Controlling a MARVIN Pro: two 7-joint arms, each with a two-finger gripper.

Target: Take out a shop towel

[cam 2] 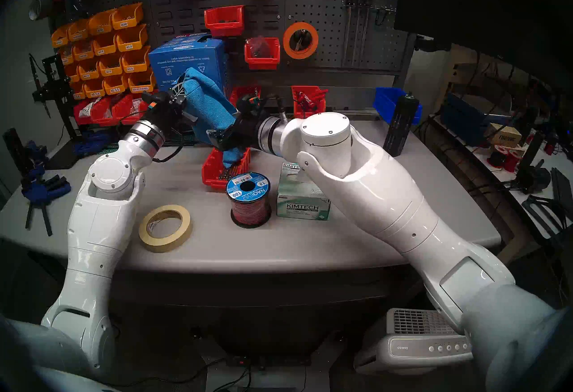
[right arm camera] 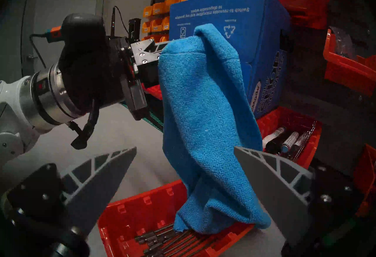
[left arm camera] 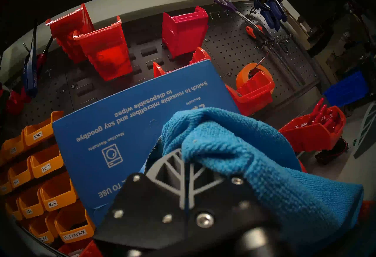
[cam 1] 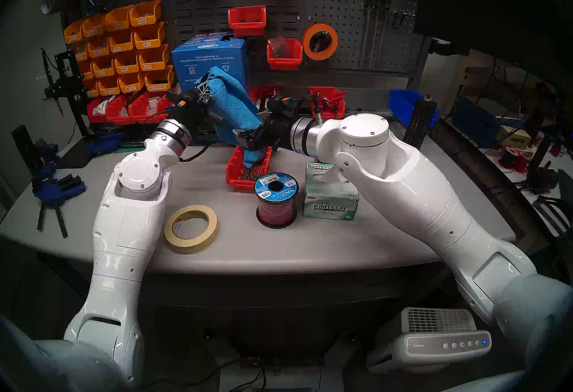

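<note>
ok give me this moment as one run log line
left pincer: shut on shop towel | right pincer: open, either side of towel | towel: out of blue carton, hanging

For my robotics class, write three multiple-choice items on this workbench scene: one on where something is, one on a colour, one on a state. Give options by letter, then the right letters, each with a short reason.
1. Where does the lower end of the shop towel hang?
A. On the tape roll
B. Into the red bin of dark metal bits
C. On the Kimtech box

2. What colour is the carton behind the towel?
A. Blue
B. Green
C. Yellow

3. How does the right gripper stand?
A. Shut on the towel
B. Shut on nothing
C. Open, one finger on each side of the towel

Answers:
1 B: the right wrist view shows the towel's hem lying in the red bin.
2 A: its printed face is blue in every view.
3 C: the fingers stand wide apart with the towel hanging between them, while the left gripper pinches the towel's top.
</note>
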